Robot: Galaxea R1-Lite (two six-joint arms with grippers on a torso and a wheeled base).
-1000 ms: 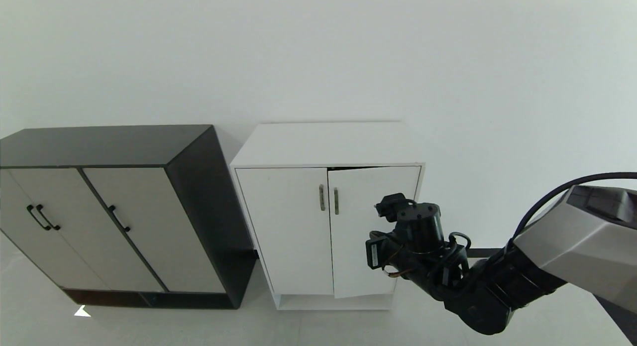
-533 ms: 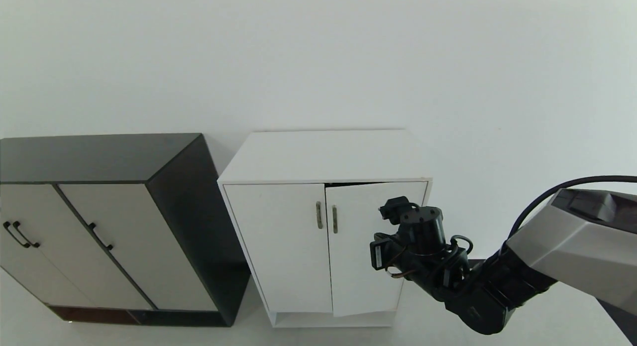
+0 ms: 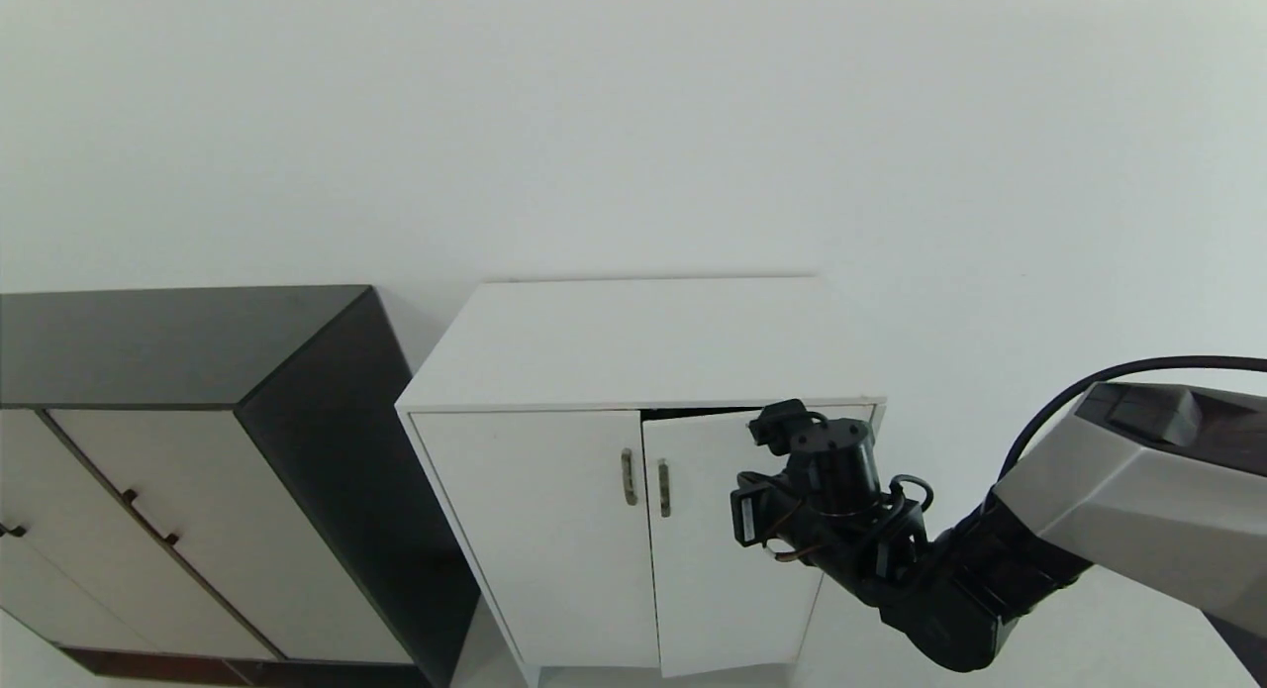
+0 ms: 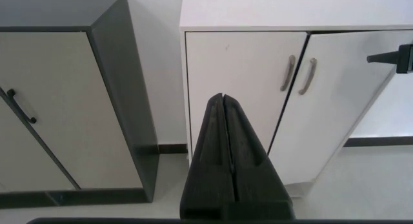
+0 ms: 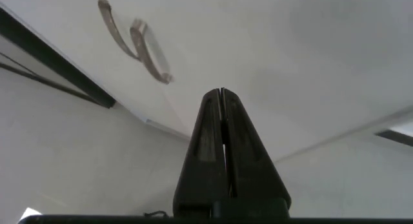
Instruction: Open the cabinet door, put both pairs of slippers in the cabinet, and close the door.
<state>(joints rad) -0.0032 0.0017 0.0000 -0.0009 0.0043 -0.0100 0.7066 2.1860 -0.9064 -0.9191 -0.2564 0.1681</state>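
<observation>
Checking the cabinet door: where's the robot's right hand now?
Head view: the right hand is before the white cabinet's ajar right door, near its top, right of the grey metal handle.

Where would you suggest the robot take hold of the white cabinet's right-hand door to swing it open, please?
Grip the vertical bar handle at the inner edge of the right door, coming straight from the front with the jaws closing sideways across it. The bar stands off the panel, and the door is already slightly ajar.

white cabinet (image 3: 633, 342) base cut off below, black cabinet (image 3: 178, 342) cropped left
</observation>
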